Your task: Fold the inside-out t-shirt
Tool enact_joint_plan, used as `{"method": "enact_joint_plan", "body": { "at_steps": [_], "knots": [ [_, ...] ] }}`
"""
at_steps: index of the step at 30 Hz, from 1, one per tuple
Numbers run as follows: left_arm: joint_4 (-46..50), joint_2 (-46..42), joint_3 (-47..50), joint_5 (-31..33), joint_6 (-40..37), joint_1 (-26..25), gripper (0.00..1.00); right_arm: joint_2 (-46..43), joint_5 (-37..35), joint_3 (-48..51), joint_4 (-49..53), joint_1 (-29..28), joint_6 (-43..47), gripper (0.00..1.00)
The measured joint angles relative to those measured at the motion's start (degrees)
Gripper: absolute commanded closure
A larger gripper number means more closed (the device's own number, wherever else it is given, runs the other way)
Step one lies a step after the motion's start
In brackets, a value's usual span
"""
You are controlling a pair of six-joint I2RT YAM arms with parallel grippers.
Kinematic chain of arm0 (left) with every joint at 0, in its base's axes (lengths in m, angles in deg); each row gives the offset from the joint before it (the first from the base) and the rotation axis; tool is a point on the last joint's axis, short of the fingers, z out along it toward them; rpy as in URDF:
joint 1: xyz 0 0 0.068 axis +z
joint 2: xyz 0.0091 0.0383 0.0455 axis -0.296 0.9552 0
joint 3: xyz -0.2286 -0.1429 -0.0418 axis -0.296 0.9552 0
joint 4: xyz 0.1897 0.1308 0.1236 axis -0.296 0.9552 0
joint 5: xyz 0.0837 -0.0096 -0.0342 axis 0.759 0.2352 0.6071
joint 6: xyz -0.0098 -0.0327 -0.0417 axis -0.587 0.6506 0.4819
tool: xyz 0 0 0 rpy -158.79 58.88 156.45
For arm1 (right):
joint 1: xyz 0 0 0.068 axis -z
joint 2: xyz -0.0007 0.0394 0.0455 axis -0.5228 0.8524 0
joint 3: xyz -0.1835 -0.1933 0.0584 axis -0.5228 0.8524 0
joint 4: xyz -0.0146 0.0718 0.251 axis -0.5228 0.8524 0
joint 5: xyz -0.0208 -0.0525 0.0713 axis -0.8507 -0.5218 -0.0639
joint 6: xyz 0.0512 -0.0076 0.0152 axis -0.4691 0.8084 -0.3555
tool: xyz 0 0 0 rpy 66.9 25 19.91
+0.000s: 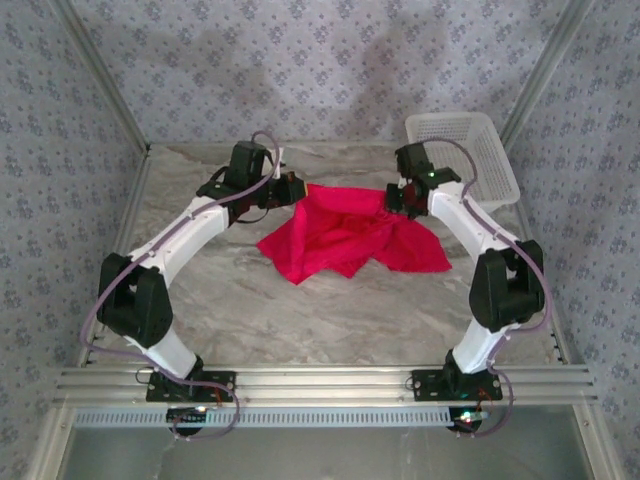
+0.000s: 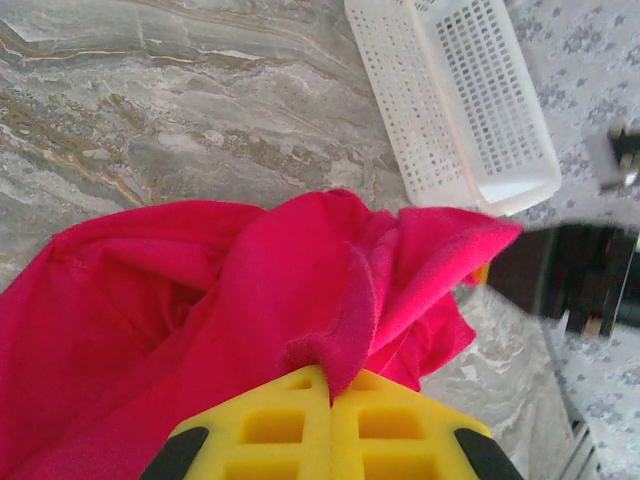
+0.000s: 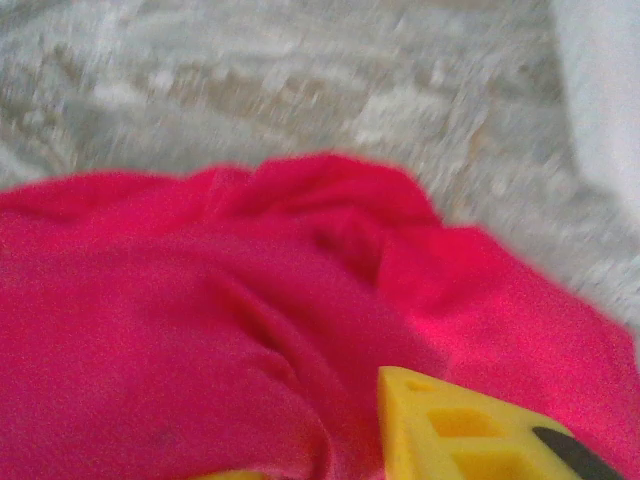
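The red t-shirt [image 1: 345, 235] hangs crumpled from the left jaws over the middle of the marble bench [image 1: 300, 320]. Its far edge runs from one wrist to the other. Sleeves, collar and hem cannot be told apart in the bunched cloth in any view.

The left arm [image 1: 190, 235] reaches in from the left. From above, its jaws are lost against the dark wrist at the shirt's far left corner. The left wrist view settles it: the two yellow fingers [image 2: 270, 425] are clenched together on a raised ridge of red cloth, pinched between their tips. Their lower parts are cut off by the bottom edge. Beyond the shirt a white basket [image 2: 400, 110] stands on the bench with its far end out of frame. At the right, the right arm [image 2: 585, 275] is a dark, blurred shape meeting the shirt's far corner.

The right wrist view is blurred. One yellow finger [image 3: 450, 435] shows at the lower right, against the cloth. A sliver of yellow at the bottom edge may be the other, but too little shows to say. Red cloth lies between them, and I cannot tell whether the right jaws are grasping it or released. From above they are hidden behind the wrist.
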Motion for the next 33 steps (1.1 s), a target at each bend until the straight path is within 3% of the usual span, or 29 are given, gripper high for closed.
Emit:
{"method": "enact_joint_plan", "body": {
  "at_steps": [4, 7, 9, 13, 20, 23, 25, 27, 29, 33],
  "knots": [
    [-0.20, 0.04, -2.29, 0.00, 1.75, -0.02, 1.00, -6.16, 0.09, 6.49, -1.57, -8.02, -2.97, 0.57],
    [-0.59, 0.04, -4.00, 0.00, 2.27, -0.15, 1.00, -6.80, 1.20, 7.15, -3.98, -12.15, -3.82, 0.61],
    [-0.55, 0.04, -4.63, 0.02, 2.51, -0.17, 1.00, -4.94, 1.53, 5.99, -4.66, -12.96, -4.28, 0.65],
    [-0.48, 0.04, -4.90, 0.04, 2.73, -0.39, 1.00, 1.88, 2.01, 2.40, -6.56, -13.11, -4.48, 0.64],
    [0.90, 0.11, -6.10, 0.09, 2.71, -0.39, 1.00, 13.92, 2.60, -4.39, -7.45, -12.66, -3.52, 0.47],
    [1.18, 0.11, -6.78, 0.24, 2.67, -0.39, 1.00, 17.86, 2.34, -6.93, -8.57, -11.58, -4.02, 0.48],
    [1.27, 0.11, -6.86, 0.31, 2.67, -0.39, 1.00, 20.00, 1.81, -8.61, -9.11, -10.86, -4.48, 0.58],
    [1.81, 0.11, -6.86, 0.46, 2.69, -0.39, 1.00, 22.23, 0.96, -10.84, -9.20, -10.23, -5.07, 0.85],
    [2.36, 0.11, -6.88, 0.50, 2.69, -0.33, 1.00, 23.78, 0.61, -13.00, -8.74, -9.97, -5.03, 1.00],
    [4.00, 0.46, -8.35, 1.05, 2.67, 1.62, 1.00, 23.23, 1.77, -16.98, -4.00, -9.75, -3.65, 1.00]
  ]
}}
